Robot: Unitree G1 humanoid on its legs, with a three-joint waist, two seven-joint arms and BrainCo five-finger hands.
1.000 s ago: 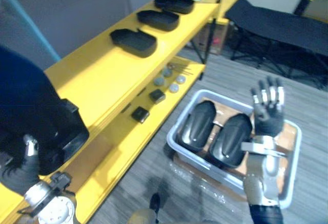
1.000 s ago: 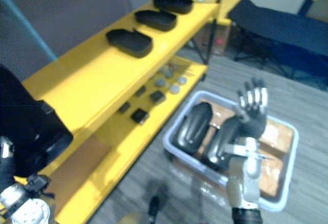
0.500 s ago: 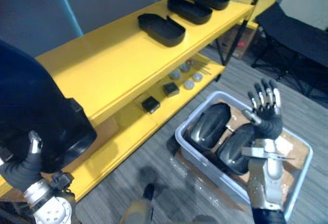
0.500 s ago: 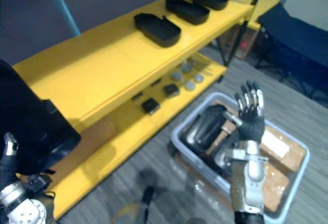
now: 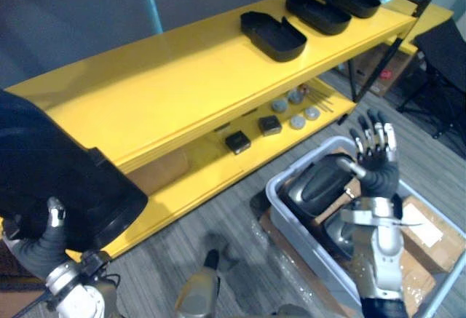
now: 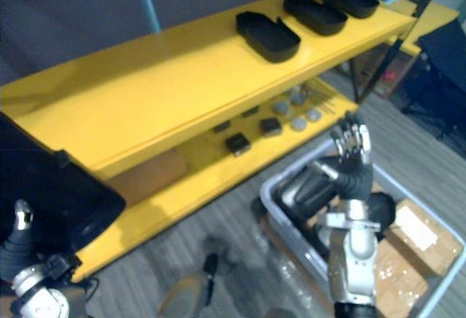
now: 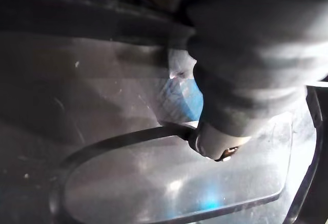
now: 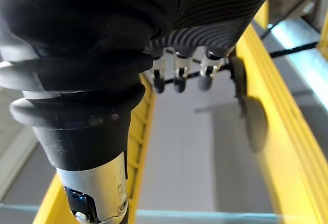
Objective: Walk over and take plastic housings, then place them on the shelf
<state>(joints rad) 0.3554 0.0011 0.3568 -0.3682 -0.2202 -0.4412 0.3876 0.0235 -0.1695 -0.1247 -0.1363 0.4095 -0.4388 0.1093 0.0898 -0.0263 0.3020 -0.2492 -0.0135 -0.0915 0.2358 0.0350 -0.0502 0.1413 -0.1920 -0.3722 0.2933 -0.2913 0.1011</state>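
A large black plastic housing (image 5: 54,180) hangs at the lower left in front of the yellow shelf (image 5: 167,85), with my left hand (image 5: 44,239) shut on its lower edge. The left wrist view shows the housing's dark glossy inside (image 7: 154,183) right against the hand. My right hand (image 5: 375,159) is raised and open, fingers (image 8: 177,78) straight, above a grey bin (image 5: 280,196) that holds two more dark housings (image 5: 320,181). Three black housings (image 5: 273,34) lie in a row on the shelf's top board toward the far right.
The lower shelf board carries small black blocks (image 5: 237,142) and round grey parts (image 5: 279,105). Cardboard (image 5: 429,232) lies in the bin's right part. A black folding cot (image 5: 451,45) stands at the far right, beyond the shelf's end.
The whole picture has shifted, so the camera moved toward the shelf's left stretch. The left hand still holds the housing, and the right hand stays raised and open over the bin.
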